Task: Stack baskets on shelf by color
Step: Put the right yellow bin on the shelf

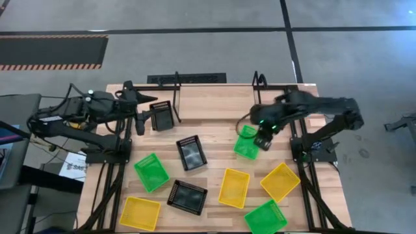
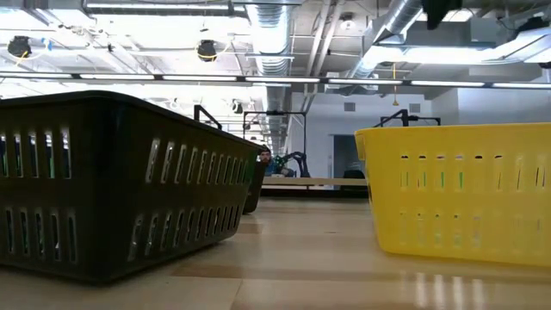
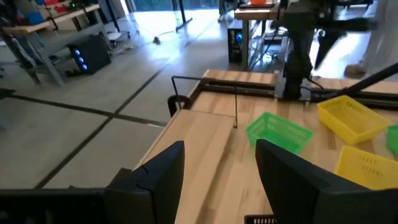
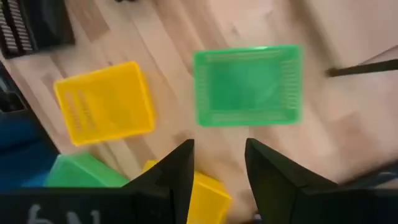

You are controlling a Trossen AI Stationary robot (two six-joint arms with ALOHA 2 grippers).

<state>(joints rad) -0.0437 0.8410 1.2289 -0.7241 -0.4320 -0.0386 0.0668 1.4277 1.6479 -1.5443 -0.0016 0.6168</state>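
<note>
Several baskets lie open side up on the wooden table: black ones (image 1: 161,116) (image 1: 192,153) (image 1: 188,197), green ones (image 1: 151,171) (image 1: 247,142) (image 1: 265,218), yellow ones (image 1: 140,213) (image 1: 234,187) (image 1: 280,181). The shelf (image 1: 177,101), a wooden board with thin black tube hoops at its ends, stands at the far edge, also seen in the left wrist view (image 3: 235,99). My left gripper (image 1: 142,120) (image 3: 217,180) is open beside the far-left black basket, nothing between its fingers. My right gripper (image 1: 263,140) (image 4: 217,168) hangs open, pointing down, above the far green basket (image 4: 247,84).
The arms' black base frames stand on the table's left (image 1: 107,153) and right (image 1: 312,153) sides. In the low view a black basket (image 2: 112,189) and a yellow basket (image 2: 465,189) fill the near edge. Bare wood lies between the shelf posts (image 1: 214,107).
</note>
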